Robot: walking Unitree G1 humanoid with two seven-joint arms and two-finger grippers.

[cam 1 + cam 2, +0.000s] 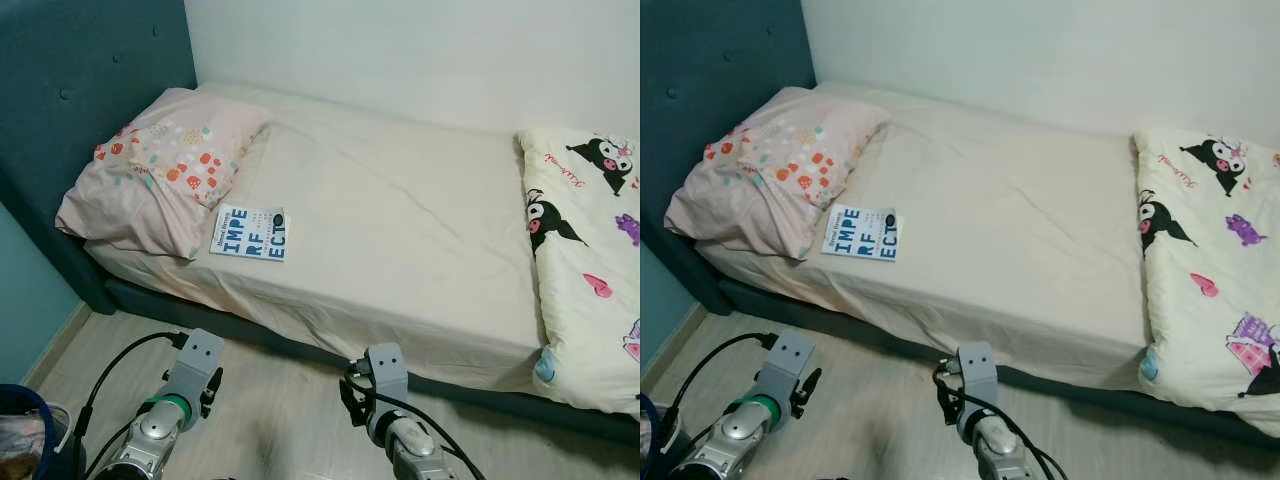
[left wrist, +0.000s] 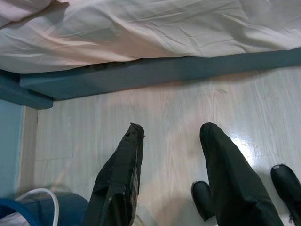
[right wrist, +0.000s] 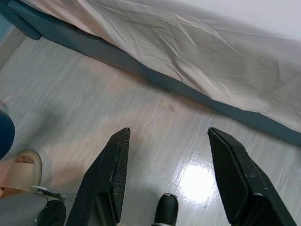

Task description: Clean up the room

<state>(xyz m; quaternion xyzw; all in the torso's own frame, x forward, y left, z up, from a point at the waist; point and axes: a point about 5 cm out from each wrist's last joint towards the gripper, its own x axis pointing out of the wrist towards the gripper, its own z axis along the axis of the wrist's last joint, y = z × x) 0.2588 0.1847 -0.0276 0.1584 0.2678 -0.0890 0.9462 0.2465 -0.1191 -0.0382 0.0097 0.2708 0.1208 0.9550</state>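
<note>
We stand at the bed (image 1: 420,250) with left gripper (image 2: 171,176) and right gripper (image 3: 169,181) low over the floor, fingers apart and empty, so we judge the next move is reaching for the book (image 1: 250,233) just beside the pillow (image 1: 160,170).

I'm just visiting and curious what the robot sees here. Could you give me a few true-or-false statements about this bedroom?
1. A book lies on the bed beside the pillow. True.
2. The left gripper is shut on the book. False: it is open, above the floor, holding nothing.
3. The blanket with cartoon figures covers the pillow. False: it lies at the bed's other end.
4. The right gripper is open over the floor. True.
5. The book stands upright against the headboard. False: it lies flat on the sheet.
</note>
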